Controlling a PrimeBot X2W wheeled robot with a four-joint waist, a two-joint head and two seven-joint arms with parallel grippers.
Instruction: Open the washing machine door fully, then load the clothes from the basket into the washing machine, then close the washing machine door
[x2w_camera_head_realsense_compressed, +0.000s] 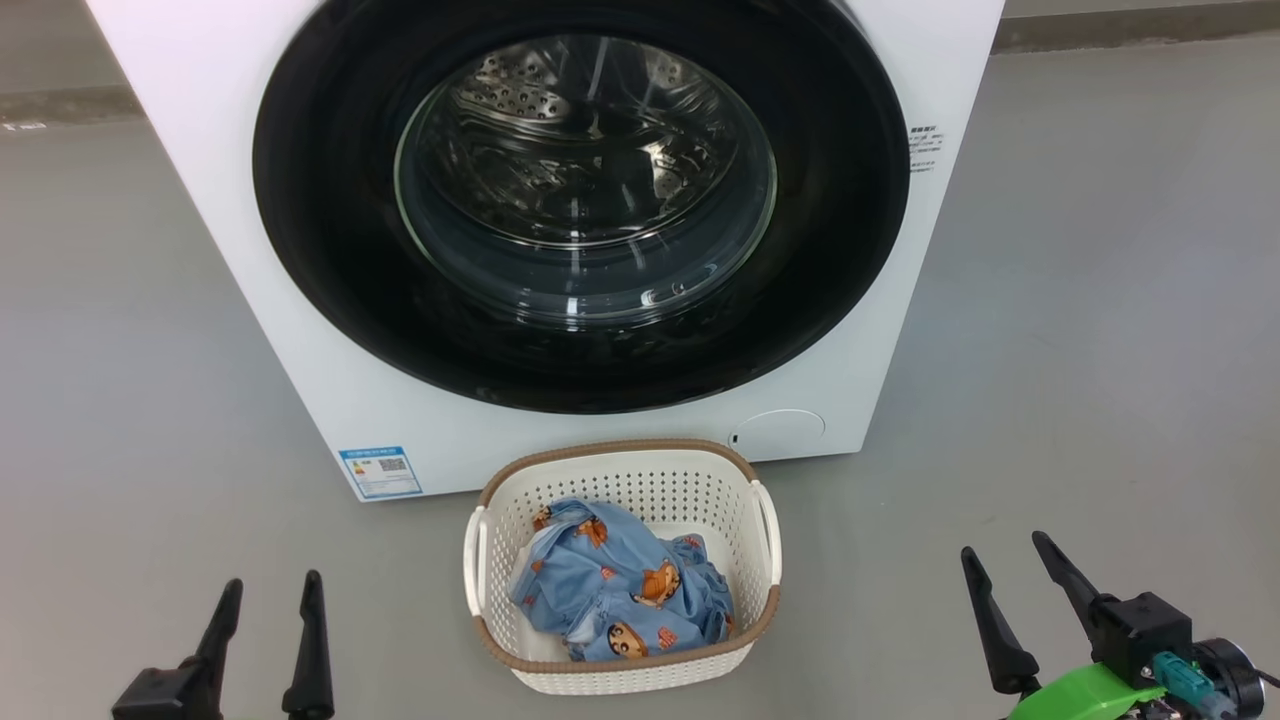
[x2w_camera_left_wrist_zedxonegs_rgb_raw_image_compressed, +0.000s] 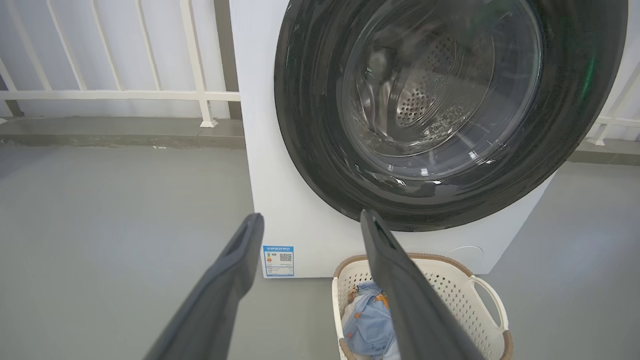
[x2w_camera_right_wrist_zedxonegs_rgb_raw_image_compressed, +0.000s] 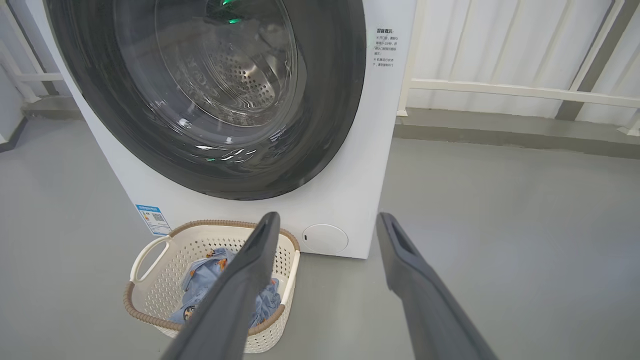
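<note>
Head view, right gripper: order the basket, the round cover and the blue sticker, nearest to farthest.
1. basket, on the floor left of the right gripper.
2. round cover, washing machine's lower right corner.
3. blue sticker, its lower left corner.

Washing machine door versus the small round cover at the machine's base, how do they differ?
The washing machine door is glossy black with a clear glass window; the round cover is plain white. The door spans nearly the whole washing machine; the cover is far smaller. Both are round and closed against the front.
</note>
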